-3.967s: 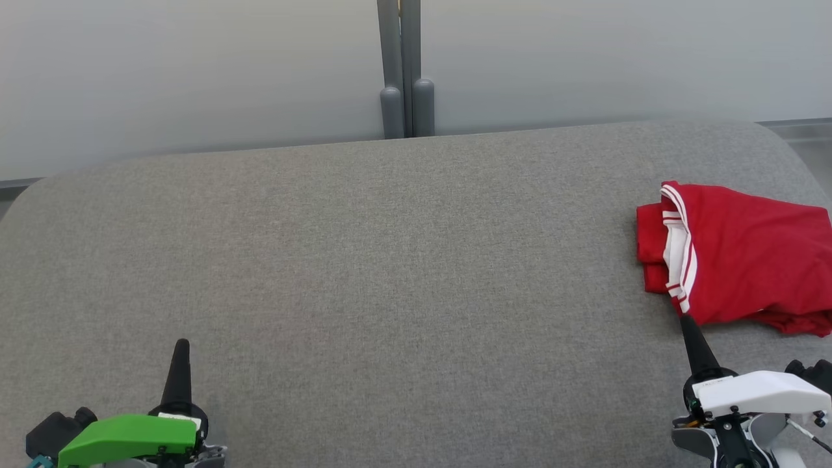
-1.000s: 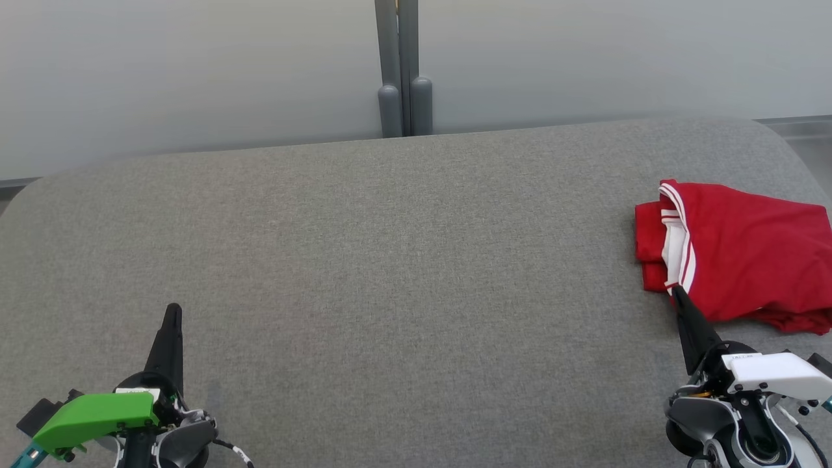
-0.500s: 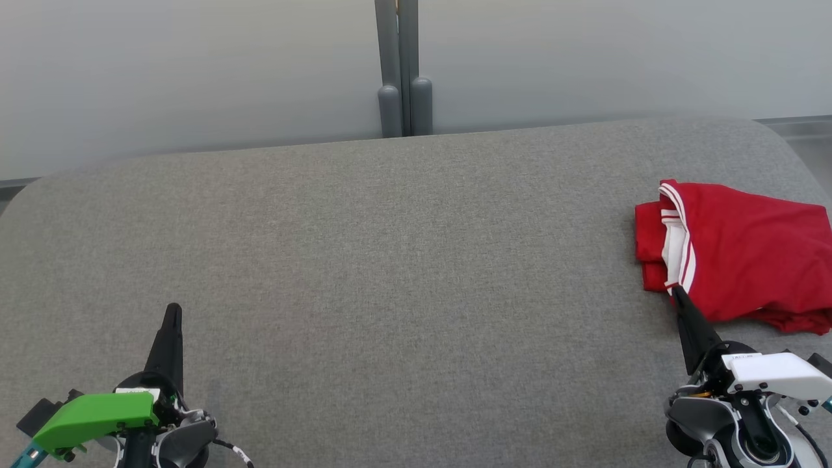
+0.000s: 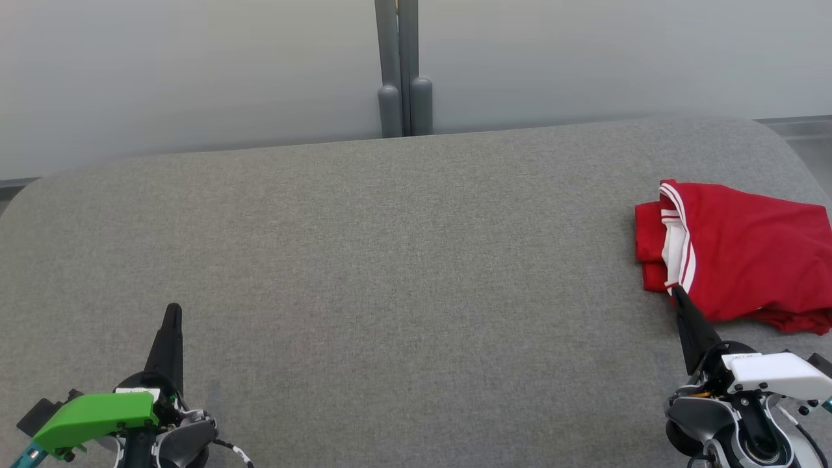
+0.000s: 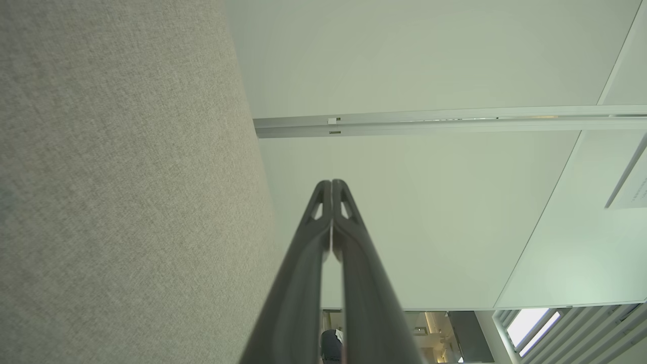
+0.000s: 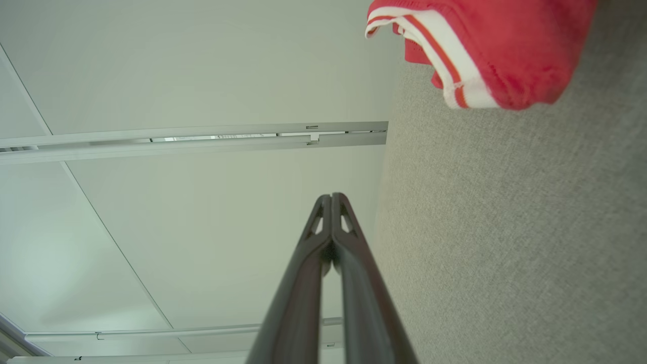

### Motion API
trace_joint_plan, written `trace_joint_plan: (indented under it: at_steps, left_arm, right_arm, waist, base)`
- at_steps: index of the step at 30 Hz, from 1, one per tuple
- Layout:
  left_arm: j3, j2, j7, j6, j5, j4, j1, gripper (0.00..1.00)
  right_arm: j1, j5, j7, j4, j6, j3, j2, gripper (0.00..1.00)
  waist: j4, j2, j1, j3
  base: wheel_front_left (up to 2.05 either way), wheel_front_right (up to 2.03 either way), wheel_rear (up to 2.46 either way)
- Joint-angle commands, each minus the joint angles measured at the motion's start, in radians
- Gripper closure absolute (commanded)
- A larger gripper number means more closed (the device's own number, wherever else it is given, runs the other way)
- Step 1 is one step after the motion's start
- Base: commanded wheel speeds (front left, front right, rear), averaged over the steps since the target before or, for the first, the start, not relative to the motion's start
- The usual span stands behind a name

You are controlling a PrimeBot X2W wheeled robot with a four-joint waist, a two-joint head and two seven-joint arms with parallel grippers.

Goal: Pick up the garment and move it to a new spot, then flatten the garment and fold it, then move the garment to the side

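Observation:
The garment (image 4: 741, 253) is red with a white, red-striped band and lies folded near the right edge of the grey padded surface (image 4: 390, 260). My right gripper (image 4: 677, 294) is shut and empty at the lower right; in the head view its tip overlaps the garment's near corner. Its wrist view shows the garment (image 6: 495, 45) ahead to the upper right, clear of the shut right gripper (image 6: 331, 195). At the lower left my left gripper (image 4: 173, 308) is shut and empty, far from the garment. Its fingertips meet in the left wrist view, left gripper (image 5: 331, 182).
A grey post (image 4: 404, 71) stands behind the surface's far edge against a pale wall. The surface's rounded far right corner (image 4: 780, 140) lies just beyond the garment.
Nothing has moved in the last second. Compared with four seconds ago, both grippers sit slightly farther forward, the right tip now at the garment's near corner.

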Motion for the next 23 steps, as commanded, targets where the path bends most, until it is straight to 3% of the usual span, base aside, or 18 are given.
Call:
trace_joint_plan:
  at_steps: [1,23]
  left_arm:
    - [0.003,0.0,0.0,-0.005,0.0,-0.003,-0.01,1.0]
    - [0.003,0.0,0.0,-0.005,0.0,-0.003,-0.01,1.0]
  right_arm:
    - [-0.009,0.007,0.004,-0.004,0.0,0.001,-0.004,1.0]
    - [-0.009,0.007,0.004,-0.004,0.0,0.001,-0.004,1.0]
  waist:
    - [0.0,0.0,0.0,0.0]
    - [0.0,0.0,0.0,0.0]
  base:
    - [0.0,0.0,0.0]
    - [0.0,0.0,0.0]
